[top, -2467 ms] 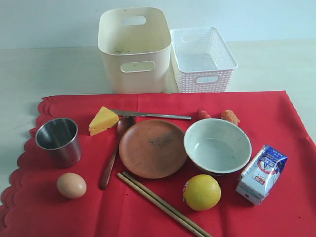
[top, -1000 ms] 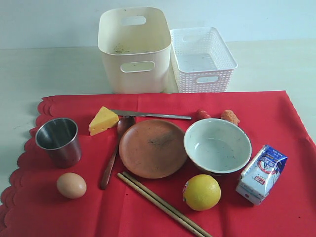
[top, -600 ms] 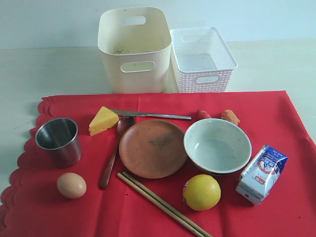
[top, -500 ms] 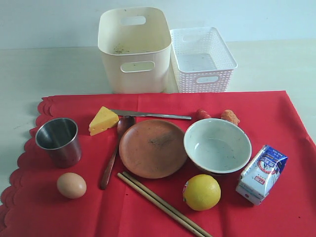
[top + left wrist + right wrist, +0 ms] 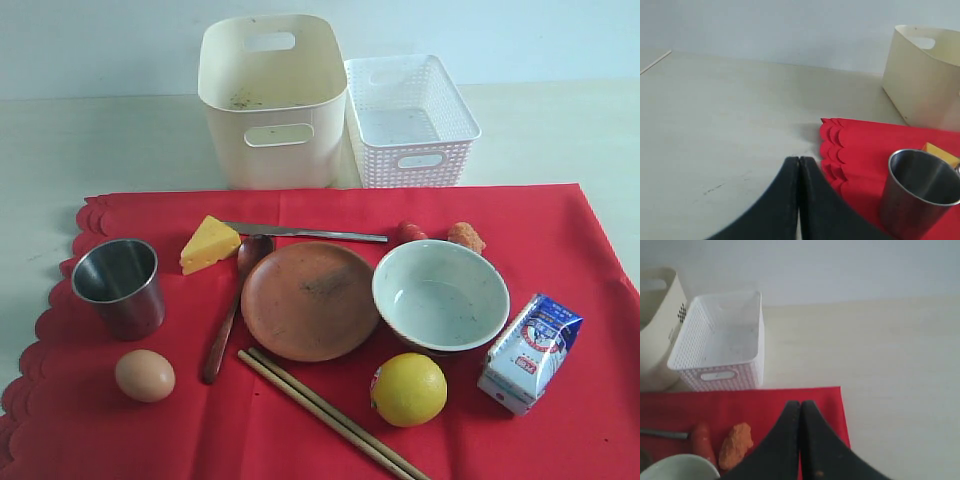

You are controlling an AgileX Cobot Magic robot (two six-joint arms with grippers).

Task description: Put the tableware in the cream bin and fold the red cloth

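Both grippers hold nothing and their jaws are pressed together. The left gripper (image 5: 799, 162) is over bare table (image 5: 715, 125), just left of the scalloped edge. The right gripper (image 5: 800, 406) points toward the right part of the red cloth (image 5: 570, 240). Neither arm shows in the exterior view.

The cream bin (image 5: 272, 100) stands far centre, off the cloth, with no tableware visible inside. All the tableware lies on the cloth:
- steel cup (image 5: 118, 285): left, upright
- brown plate (image 5: 310, 300): centre
- white bowl (image 5: 440, 295): just right of the plate
- wooden spoon (image 5: 226, 322): along the plate's left rim
- metal knife (image 5: 305, 233): just beyond the plate
- chopsticks (image 5: 330, 412): near side of the plate

Risks:
- The white lattice basket (image 5: 410, 120) sits right against the bin's right side, so a drop could easily land in the wrong container.
- The knife and chopsticks are thin and lie flat. Jaws closing on them could pinch the fabric and drag the whole spread.
- The spoon's head is wedged between the plate rim and the cheese wedge (image 5: 208, 243), so a grab there would likely nudge both.
- The cup is smooth and may tip or slip.
- The egg (image 5: 144, 375) and lemon (image 5: 408, 389) would roll if the cloth is tugged.

In the way of the fold are the cheese, egg, lemon, milk carton (image 5: 530, 352) and two small food pieces (image 5: 466, 236) beyond the bowl. All of these sit on the cloth, and folding over them would trap or spill them. The lemon and carton also crowd the bowl's near side.
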